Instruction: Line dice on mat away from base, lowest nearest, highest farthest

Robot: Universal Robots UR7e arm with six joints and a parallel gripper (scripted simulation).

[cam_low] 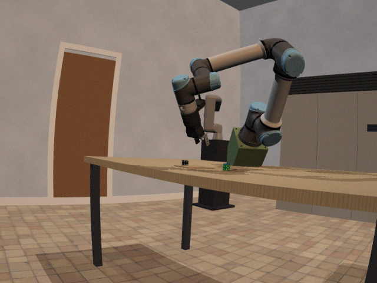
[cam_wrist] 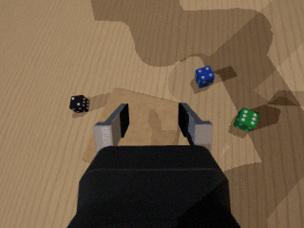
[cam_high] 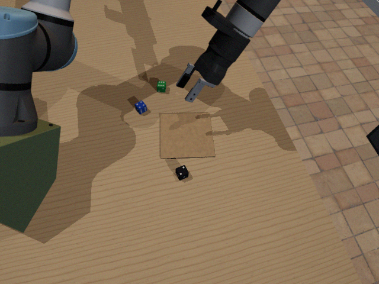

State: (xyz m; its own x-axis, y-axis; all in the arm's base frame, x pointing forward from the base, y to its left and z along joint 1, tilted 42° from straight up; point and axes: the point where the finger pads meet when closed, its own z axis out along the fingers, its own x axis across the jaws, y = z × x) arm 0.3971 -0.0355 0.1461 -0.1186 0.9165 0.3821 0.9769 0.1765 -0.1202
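A square tan mat [cam_high: 186,147] [cam_wrist: 142,102] [cam_low: 194,167] lies flat on the wooden table. A black die [cam_high: 182,172] [cam_wrist: 79,104] [cam_low: 184,162] stands on the table just off the mat's near edge. A blue die [cam_high: 140,106] [cam_wrist: 204,76] stands on the table left of the mat, towards the base. A green die [cam_high: 161,86] [cam_wrist: 246,119] [cam_low: 226,166] stands on the table beyond the mat's far left corner. No die is on the mat. My gripper [cam_high: 188,87] [cam_low: 202,141] [cam_wrist: 153,113] is open and empty, well above the table over the mat's far edge.
The robot's green base block [cam_high: 24,171] [cam_low: 245,150] stands at the left of the table. The table's right edge [cam_high: 284,122] runs well to the right of the mat, with tiled floor beyond.
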